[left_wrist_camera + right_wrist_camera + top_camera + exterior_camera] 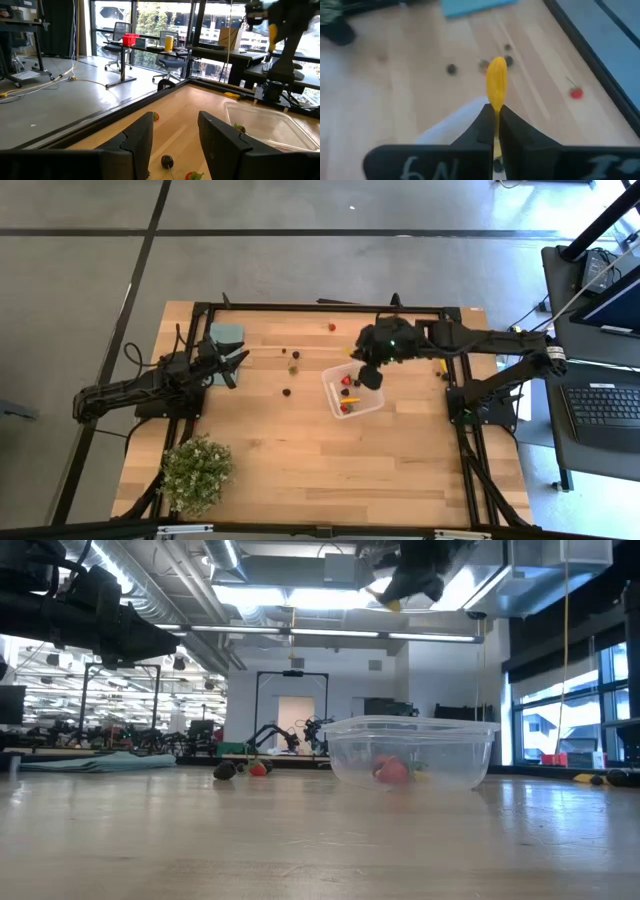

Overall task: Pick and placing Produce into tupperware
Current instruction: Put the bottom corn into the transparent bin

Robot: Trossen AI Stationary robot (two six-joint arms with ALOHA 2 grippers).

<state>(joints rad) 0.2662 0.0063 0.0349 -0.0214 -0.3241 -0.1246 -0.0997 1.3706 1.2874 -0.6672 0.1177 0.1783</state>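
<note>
The clear square tupperware (372, 408) stands on the table right of the middle, with a few red and yellow produce pieces (347, 381) inside. High above its far side hangs my right gripper (496, 114), shut on an orange-yellow elongated piece (496, 80). Loose produce (293, 368) lies on the wood left of the tupperware, a red piece (332, 327) near the far edge. My left gripper (175, 135) waits open at the table's left, pointing level, nothing between its fingers. My right gripper pinches the orange-yellow piece by its near end (496, 106) between the two fingertips. The rest of the piece sticks out past the tips, in line with the fingers. The fingers slant down from the table's right side. The piece is lifted clear, high above the tupperware (415, 725).
A flat teal rectangle (226, 335) lies at the far left beside my left gripper (232, 365). A bushy green potted plant (196, 473) stands at the near left corner. A few small pieces (441, 367) lie by the right arm's base. A black frame edges the table.
</note>
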